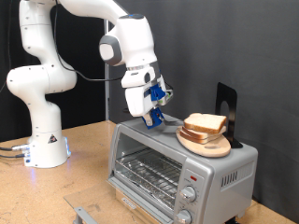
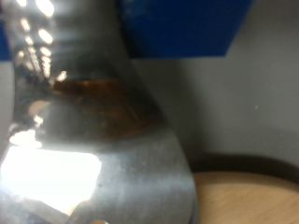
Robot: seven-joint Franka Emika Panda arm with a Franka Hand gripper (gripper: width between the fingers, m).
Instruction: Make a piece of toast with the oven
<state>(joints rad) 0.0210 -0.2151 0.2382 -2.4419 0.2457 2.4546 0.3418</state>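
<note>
The silver toaster oven (image 1: 177, 166) stands at the lower right of the exterior view, its glass door (image 1: 142, 170) folded down and the wire rack showing inside. Two alike slices of pale bread (image 1: 204, 122) are stacked on a round wooden plate (image 1: 207, 146) on the oven's roof. My gripper (image 1: 154, 114), with blue fingers, hangs tilted just above the roof's back left part, a little to the left of the plate and holding a shiny metal thing. The wrist view is very close and blurred: shiny silver metal (image 2: 84, 140), a blue finger part (image 2: 187, 28) and the plate's edge (image 2: 248, 196).
A black upright stand (image 1: 226, 110) rises behind the plate at the oven's back right. Two round knobs (image 1: 191, 194) and a red mark (image 1: 192, 175) are on the oven's front right. The arm's white base (image 1: 42, 140) stands on the wooden table (image 1: 84, 187) at the left.
</note>
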